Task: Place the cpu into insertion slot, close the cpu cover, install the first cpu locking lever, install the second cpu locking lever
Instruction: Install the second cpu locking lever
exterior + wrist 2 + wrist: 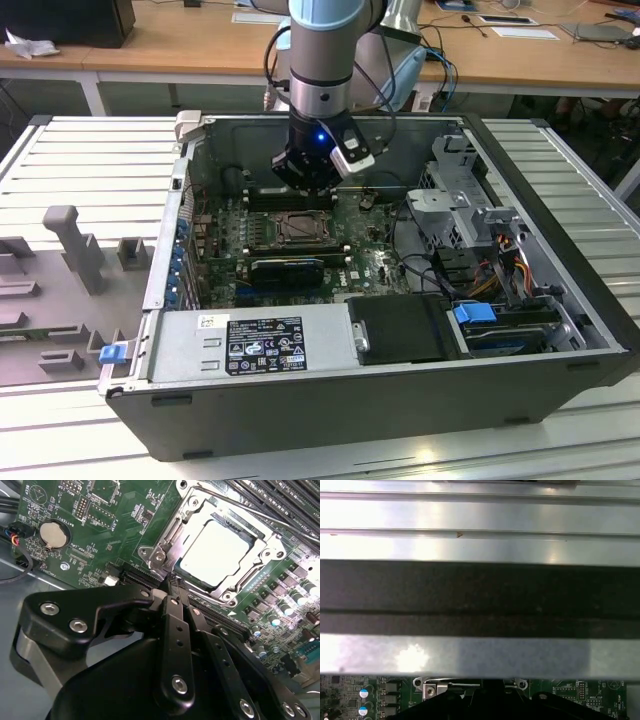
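Note:
The cpu (220, 550), a pale silver square, lies flat in the insertion slot (300, 230) on the green board. The silver cpu cover (197, 507) lies down around it, and the chip shows through its window. A thin metal lever (167, 532) runs along one side of the socket. My gripper (172, 580) is shut with nothing between its fingers, and its tips are just off a corner of the socket's metal surround (159, 556). In the exterior view the gripper (305, 195) hangs inside the open computer case, just above the socket's far edge.
Long black memory slots (280, 500) run beside the socket, and a coin battery (52, 534) sits on the board. A black graphics card (287, 268), the power supply (250, 345) and the drive cage (470, 200) crowd the case. A grey fixture tray (60, 280) lies at the exterior view's left.

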{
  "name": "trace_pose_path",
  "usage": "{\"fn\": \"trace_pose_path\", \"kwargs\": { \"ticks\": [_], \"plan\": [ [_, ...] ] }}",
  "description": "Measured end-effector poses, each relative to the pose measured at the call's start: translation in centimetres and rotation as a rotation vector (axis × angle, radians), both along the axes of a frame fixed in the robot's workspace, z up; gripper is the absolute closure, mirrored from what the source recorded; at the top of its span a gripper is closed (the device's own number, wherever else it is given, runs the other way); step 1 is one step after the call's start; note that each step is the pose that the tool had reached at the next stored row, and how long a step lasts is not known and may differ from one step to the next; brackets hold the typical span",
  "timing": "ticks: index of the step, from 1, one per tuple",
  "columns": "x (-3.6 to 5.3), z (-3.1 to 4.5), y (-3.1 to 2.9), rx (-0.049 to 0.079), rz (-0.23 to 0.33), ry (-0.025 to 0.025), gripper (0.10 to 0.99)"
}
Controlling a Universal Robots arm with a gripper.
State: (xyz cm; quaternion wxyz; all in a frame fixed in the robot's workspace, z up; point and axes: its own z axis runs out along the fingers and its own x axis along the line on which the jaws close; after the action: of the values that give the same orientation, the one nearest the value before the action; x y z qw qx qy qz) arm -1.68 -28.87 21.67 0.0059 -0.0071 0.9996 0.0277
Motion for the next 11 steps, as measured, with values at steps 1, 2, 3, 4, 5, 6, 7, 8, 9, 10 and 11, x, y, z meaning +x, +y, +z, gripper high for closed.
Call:
{"fn": "trace_pose_path", "kwargs": {
  "ticks": [1, 2, 3, 4, 5, 6, 7, 8, 9, 10, 11],
  "plan": [
    [0.00, 0.01, -0.05, 0.000, 0.000, 0.0001, 0.980],
    [0.00, 0.00, -0.12, 0.000, 0.000, 0.0000, 0.980],
    [0.00, 0.00, -0.20, 0.000, 0.000, 0.0000, 0.980],
    [0.00, 0.00, -0.25, 0.000, 0.000, 0.0000, 0.980],
    [-0.01, 0.06, -0.30, 0.000, 0.000, 0.0001, 0.980],
    [0.00, 0.26, -0.31, 0.000, 0.000, 0.0000, 0.980],
    [0.00, 0.56, -0.31, 0.000, 0.000, 0.0000, 0.980],
    [0.00, 0.72, -0.31, 0.000, 0.000, 0.0001, 0.980],
    [0.00, 0.92, -0.31, 0.000, 0.000, 0.0000, 0.980],
    [0.01, 1.07, -0.31, 0.000, 0.000, 0.0001, 0.980],
    [0.01, 1.23, -0.31, 0.000, 0.000, 0.0001, 0.980]
  ]
}}
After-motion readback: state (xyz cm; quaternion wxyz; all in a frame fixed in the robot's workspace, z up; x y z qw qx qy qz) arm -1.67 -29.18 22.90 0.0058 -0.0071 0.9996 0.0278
